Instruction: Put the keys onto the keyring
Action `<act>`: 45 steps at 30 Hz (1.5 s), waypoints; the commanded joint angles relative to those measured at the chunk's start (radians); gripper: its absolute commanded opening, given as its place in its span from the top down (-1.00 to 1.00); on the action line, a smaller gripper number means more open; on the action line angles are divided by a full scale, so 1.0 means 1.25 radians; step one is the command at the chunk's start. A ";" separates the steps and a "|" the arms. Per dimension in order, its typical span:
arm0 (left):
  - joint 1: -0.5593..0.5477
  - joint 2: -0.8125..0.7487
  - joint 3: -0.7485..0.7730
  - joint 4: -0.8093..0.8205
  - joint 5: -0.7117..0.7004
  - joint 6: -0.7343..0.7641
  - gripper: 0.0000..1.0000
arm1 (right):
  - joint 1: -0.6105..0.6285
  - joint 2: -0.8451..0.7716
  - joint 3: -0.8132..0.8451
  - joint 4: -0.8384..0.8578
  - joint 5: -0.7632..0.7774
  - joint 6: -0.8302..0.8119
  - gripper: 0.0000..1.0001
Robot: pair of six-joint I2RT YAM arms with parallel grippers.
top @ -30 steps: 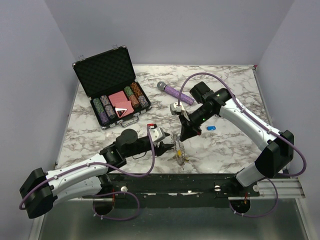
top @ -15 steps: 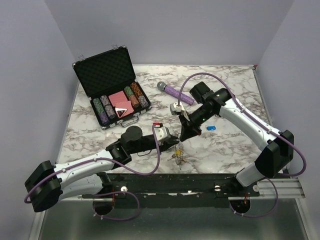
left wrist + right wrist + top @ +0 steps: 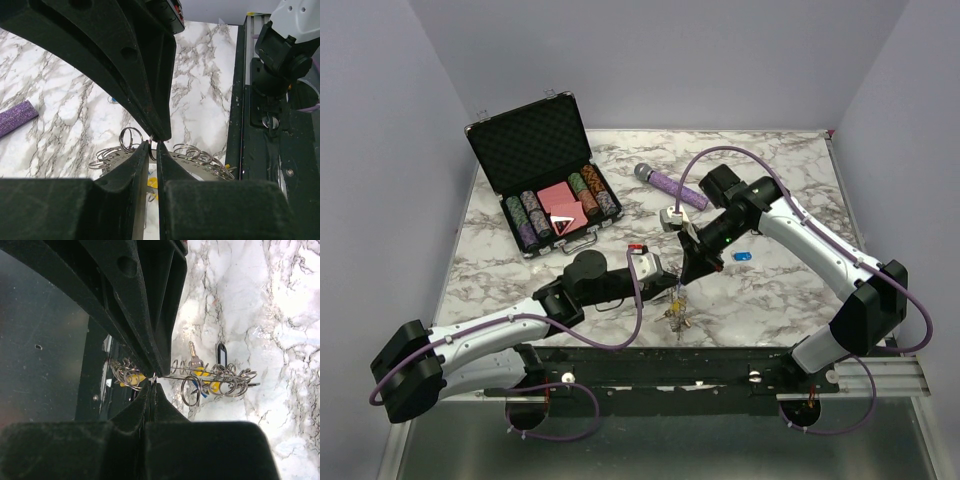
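The keyring point(image 3: 675, 300) hangs just above the table's near edge; it is a thin silvery band point(image 3: 200, 159) strung with many small split rings. Keys point(image 3: 678, 320) with yellow caps point(image 3: 201, 372) and a black tag point(image 3: 221, 352) dangle from it. My right gripper point(image 3: 686, 272) is shut on the band's top edge point(image 3: 165, 376); its jaws point(image 3: 152, 383) are pressed together. My left gripper point(image 3: 667, 284) meets it from the left, its jaws point(image 3: 152, 150) nearly together on one small split ring point(image 3: 149, 148). A loose blue key point(image 3: 741, 256) lies on the table to the right.
An open black poker-chip case point(image 3: 542, 190) stands at the back left. A purple microphone point(image 3: 670, 185) lies behind the right arm. The black mounting rail point(image 3: 720, 360) runs along the near table edge, right below the hanging keys.
My left gripper has moved right up to the keyring and narrowed its jaws onto a small split ring. The right gripper has held still with the keyring.
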 commanded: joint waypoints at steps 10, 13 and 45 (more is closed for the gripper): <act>-0.004 0.017 0.031 -0.032 0.045 0.016 0.79 | 0.004 -0.003 0.017 -0.007 -0.023 -0.017 0.99; -0.005 0.016 0.036 -0.042 0.051 0.017 1.00 | 0.002 -0.003 0.017 -0.005 -0.023 -0.016 0.99; 0.034 -0.185 -0.293 0.494 -0.030 -0.509 1.00 | -0.031 -0.031 -0.071 0.006 -0.313 -0.121 0.07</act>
